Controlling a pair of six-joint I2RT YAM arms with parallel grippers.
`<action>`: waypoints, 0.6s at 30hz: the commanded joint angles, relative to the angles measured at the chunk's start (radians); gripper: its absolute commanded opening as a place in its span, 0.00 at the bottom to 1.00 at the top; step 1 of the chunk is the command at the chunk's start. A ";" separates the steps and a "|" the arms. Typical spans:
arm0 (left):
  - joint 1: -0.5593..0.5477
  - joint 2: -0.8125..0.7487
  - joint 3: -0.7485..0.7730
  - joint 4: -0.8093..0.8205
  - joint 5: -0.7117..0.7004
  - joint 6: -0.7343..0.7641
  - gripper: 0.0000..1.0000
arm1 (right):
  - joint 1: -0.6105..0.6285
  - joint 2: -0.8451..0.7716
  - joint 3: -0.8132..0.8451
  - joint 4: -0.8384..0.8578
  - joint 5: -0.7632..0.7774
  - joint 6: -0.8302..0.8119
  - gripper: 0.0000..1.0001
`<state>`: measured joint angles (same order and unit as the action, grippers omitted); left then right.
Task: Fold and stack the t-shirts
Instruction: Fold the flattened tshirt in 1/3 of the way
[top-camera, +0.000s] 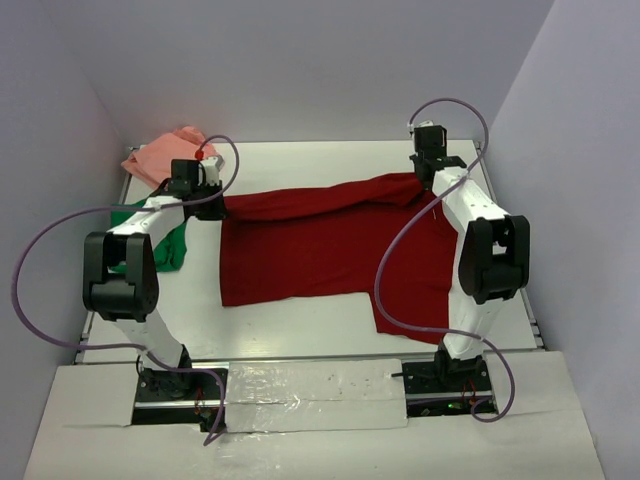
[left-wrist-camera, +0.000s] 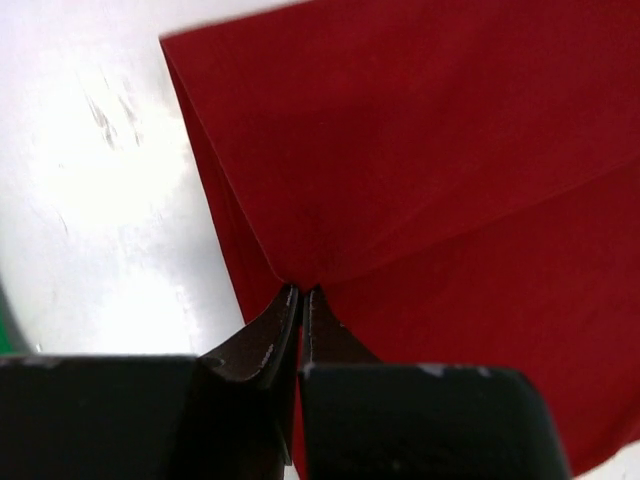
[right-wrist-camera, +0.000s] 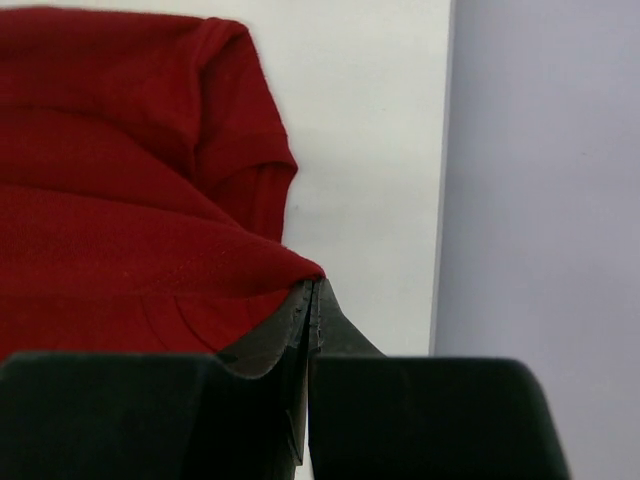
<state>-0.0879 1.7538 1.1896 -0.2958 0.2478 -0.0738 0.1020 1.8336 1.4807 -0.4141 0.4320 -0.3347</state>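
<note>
Dark red t-shirt (top-camera: 310, 255), long axis running left to right

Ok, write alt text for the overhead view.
A dark red t-shirt lies spread on a white table, its far edge pinched by the left gripper and the right gripper. A green t-shirt and a pink t-shirt lie at the far left.

My 2 arms reach forward, elbows up; left gripper (left-wrist-camera: 301, 298), right gripper (right-wrist-camera: 310, 288) each clamped tight on dark red t-shirt (top-camera: 320, 250).
</note>
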 joint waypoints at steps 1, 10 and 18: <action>0.004 -0.089 -0.022 -0.057 0.027 0.032 0.00 | -0.018 -0.080 -0.007 -0.006 0.017 -0.003 0.00; 0.010 -0.122 -0.099 -0.077 0.016 0.051 0.00 | -0.027 -0.114 -0.048 -0.025 0.002 0.000 0.00; 0.014 -0.054 -0.105 -0.074 0.038 0.051 0.42 | -0.025 -0.109 -0.037 -0.100 -0.078 0.017 0.48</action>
<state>-0.0834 1.6772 1.0737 -0.3676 0.2668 -0.0307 0.0849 1.7809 1.4311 -0.4709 0.3977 -0.3248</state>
